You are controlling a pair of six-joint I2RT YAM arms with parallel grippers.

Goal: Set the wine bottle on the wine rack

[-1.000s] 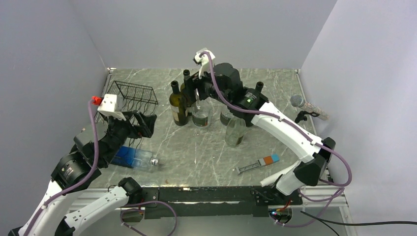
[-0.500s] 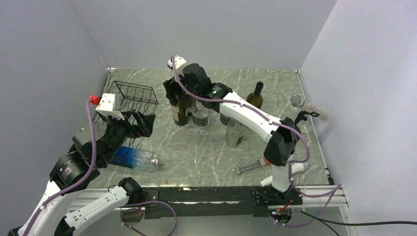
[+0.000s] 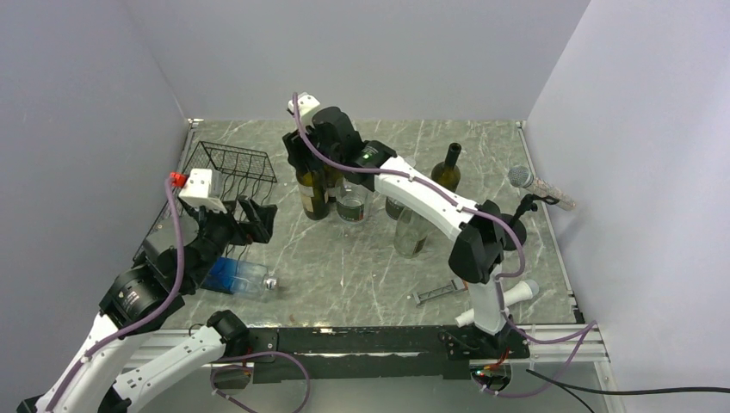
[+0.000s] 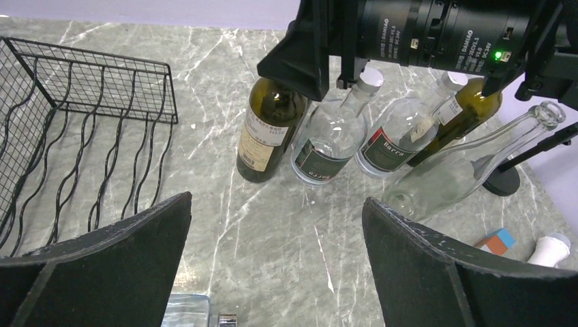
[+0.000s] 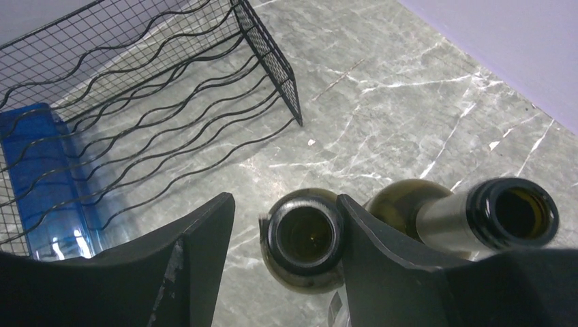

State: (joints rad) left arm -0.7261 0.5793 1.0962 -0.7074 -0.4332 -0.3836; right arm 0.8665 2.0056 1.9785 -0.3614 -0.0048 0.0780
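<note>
The wine bottle [image 3: 312, 196] is dark green, open-mouthed and stands upright at the left of a bottle cluster; it also shows in the left wrist view [image 4: 268, 133]. My right gripper [image 3: 303, 162] is open and straddles its neck from above. In the right wrist view the mouth [image 5: 305, 236] sits between the gripper's [image 5: 285, 204] fingers, against the right finger and apart from the left one. The black wire wine rack [image 3: 231, 169] stands at the far left [image 4: 68, 143] [image 5: 143, 95]. My left gripper [image 3: 256, 217] [image 4: 276, 204] is open and empty, between rack and bottles.
Several other bottles stand by the wine bottle: a labelled clear one [image 3: 353, 203], a plain clear one [image 3: 411, 231], a green one [image 3: 448, 167]. A clear-blue bottle [image 3: 234, 277] lies under the left arm. A microphone [image 3: 535, 184] stands at the right. A small tool [image 3: 435, 295] lies near the front.
My right arm has swung left from the back of the bottle cluster and brought its open fingers over the leftmost dark bottle's neck. My left gripper has shifted slightly down.
</note>
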